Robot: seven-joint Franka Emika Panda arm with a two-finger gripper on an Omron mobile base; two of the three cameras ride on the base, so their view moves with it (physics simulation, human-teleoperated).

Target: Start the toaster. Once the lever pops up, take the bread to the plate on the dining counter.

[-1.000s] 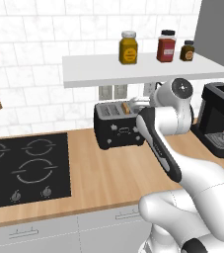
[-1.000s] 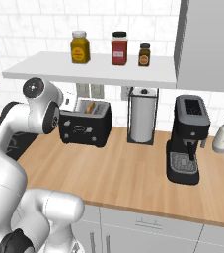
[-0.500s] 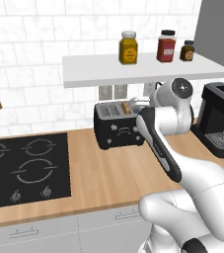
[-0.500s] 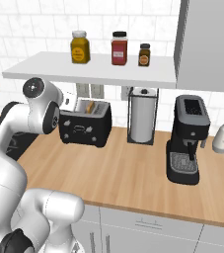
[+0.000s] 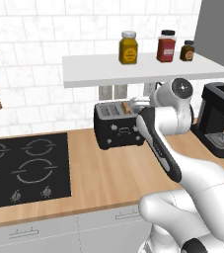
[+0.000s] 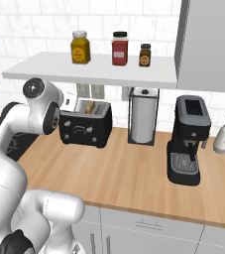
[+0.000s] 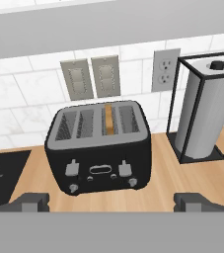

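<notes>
Your gripper (image 7: 111, 200) has its jaws spread wide apart with nothing between them; in the hand view the two dark fingertips (image 7: 30, 201) sit at the bottom corners, one far left and one far right. Straight ahead of the gripper and a little below it, centred between the fingertips, you see the toaster (image 7: 99, 146) standing on the wood counter (image 7: 158, 183), near the fingers but not touching them. The bread (image 7: 109, 118) stands on edge in a slot just to the right of the toaster's middle, beyond the front face from where your hand is, with its tan top edge showing above the slot. The two pale levers (image 7: 72, 168) on the toaster's front face you, one left of the gripper's centre line and one right of it, with small knobs below them. Farther out to the gripper's right stands a paper towel roll (image 7: 205, 116) in a black wire frame, apart from the toaster. Behind the toaster, on the tiled wall, are two switch plates (image 7: 90, 78) and an outlet (image 7: 163, 70). To the gripper's left, the black hob (image 7: 0, 178) lies flush in the counter. From the base cameras, you see the hand pressed in close beside the toaster (image 5: 118, 126), under the white shelf (image 5: 133, 71) that carries three jars (image 5: 128, 47), and a black coffee machine (image 6: 188, 139) stands well beyond the towel roll (image 6: 143, 116).
</notes>
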